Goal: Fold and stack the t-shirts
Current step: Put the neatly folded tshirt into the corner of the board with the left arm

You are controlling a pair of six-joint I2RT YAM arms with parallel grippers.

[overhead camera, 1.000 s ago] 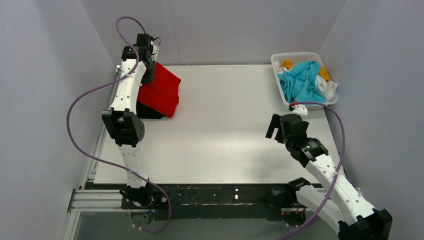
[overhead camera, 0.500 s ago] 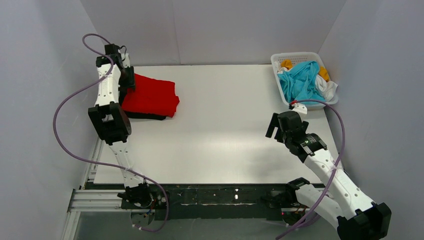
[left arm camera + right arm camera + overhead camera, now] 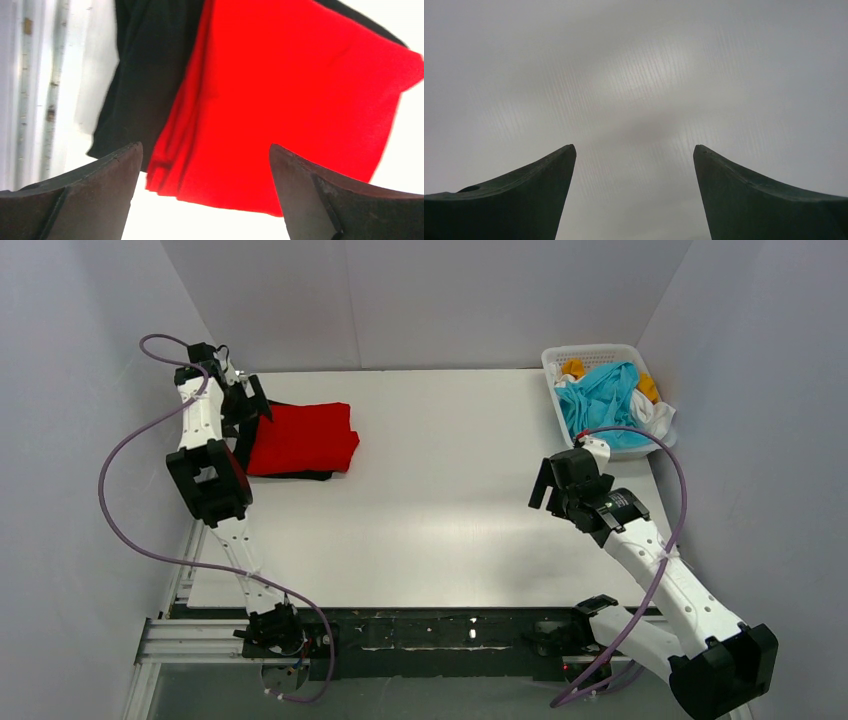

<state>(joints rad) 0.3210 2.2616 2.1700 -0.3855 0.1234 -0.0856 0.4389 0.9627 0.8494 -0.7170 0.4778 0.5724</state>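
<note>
At far-left desk [image 3: 450, 500] corner, red shirt [image 3: 302, 438] now lies flat atop black shirt [image 3: 145, 75]; my left fingers [image 3: 80, 200] released, pulled back. Right fingers [image 3: 514, 200] spread, idle. Stack grows; basket [image 3: 595, 349] next, I judge.

No legible text or labels.

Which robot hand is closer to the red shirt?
Left. The left gripper hangs open at the red shirt's left edge; the right gripper is far across the table, nearer the basket.
</note>
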